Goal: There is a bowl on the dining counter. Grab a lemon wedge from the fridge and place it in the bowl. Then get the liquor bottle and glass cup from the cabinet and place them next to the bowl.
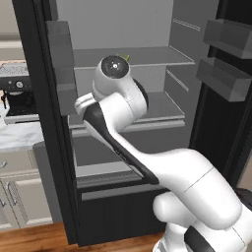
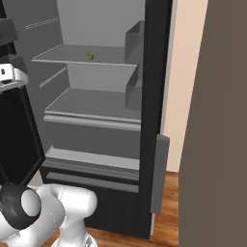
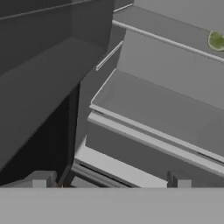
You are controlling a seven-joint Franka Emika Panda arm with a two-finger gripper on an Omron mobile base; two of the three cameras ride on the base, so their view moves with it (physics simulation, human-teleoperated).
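Observation:
The black fridge (image 1: pixel 34 98) stands open in front of me, its grey shelves (image 2: pixel 96 103) nearly bare. A small green-yellow lemon wedge (image 2: pixel 89 56) lies on the upper shelf. In the left base view the lemon wedge (image 1: pixel 126 57) peeks out just behind my arm's upper joint. In the hand view the lemon wedge (image 3: pixel 216 40) lies far off at the top right edge. My gripper (image 3: pixel 109 181) is open, its fingertips (image 3: pixel 39 179) wide apart with nothing between them, aimed at the lower shelves well short of the wedge. The bowl, dining counter, liquor bottle, glass cup and cabinet are out of view.
Grey door bins (image 1: pixel 224 78) jut from the open right door, and more bins (image 1: pixel 61 54) line the left door. A coffee machine (image 1: pixel 19 96) sits on a marble counter at the left above beige cabinet doors (image 1: pixel 15 197). A brown panel (image 2: pixel 217 144) closes off the right side.

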